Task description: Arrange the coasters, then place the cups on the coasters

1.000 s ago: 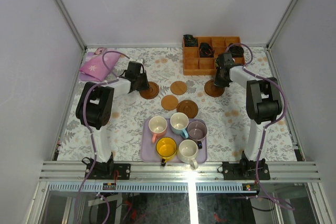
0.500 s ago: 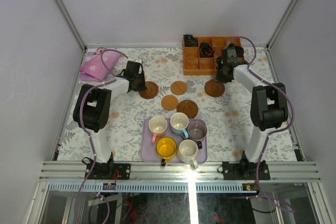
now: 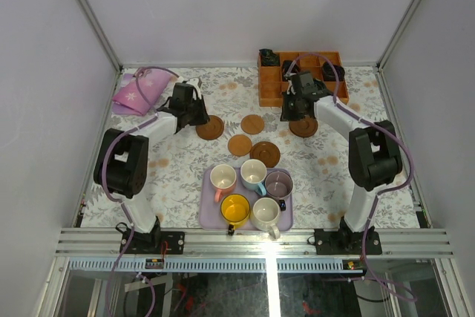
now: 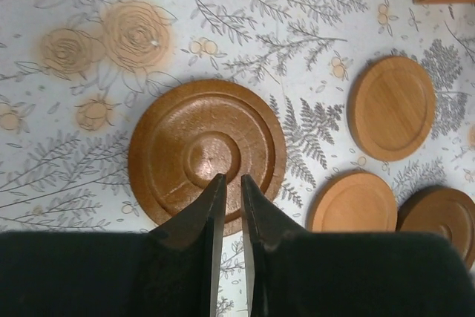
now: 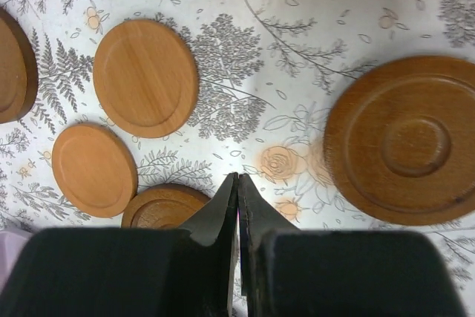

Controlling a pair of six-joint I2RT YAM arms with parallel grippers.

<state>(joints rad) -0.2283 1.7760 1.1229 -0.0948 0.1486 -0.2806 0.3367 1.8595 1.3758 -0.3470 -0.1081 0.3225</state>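
Observation:
Five brown coasters lie across the middle of the table: a dark ringed coaster point(image 3: 210, 128) point(image 4: 206, 152) at left, two light coasters point(image 3: 252, 124) point(image 3: 240, 145), a dark coaster point(image 3: 265, 154) and a dark ringed coaster point(image 3: 303, 125) point(image 5: 404, 139) at right. My left gripper point(image 3: 194, 109) point(image 4: 232, 180) hovers over the left coaster's near rim, nearly shut on a thin slit and holding nothing. Left of the right coaster, my right gripper point(image 3: 293, 105) point(image 5: 238, 176) is shut and empty over bare cloth. Five cups stand on the lavender tray point(image 3: 211, 217): cream with pink handle point(image 3: 223, 178), light blue point(image 3: 253, 174), purple point(image 3: 278, 183), yellow point(image 3: 235, 209), cream-white point(image 3: 266, 213).
An orange-brown compartment box point(image 3: 274, 94) with dark items in it stands at the back right, just behind the right gripper. A pink pouch point(image 3: 133, 94) lies at the back left. Metal frame posts and grey walls bound the floral tablecloth.
My right gripper has swung left, off the right-hand coaster. My left gripper has backed slightly toward the rear and its elbow has shifted left. The coasters have not moved.

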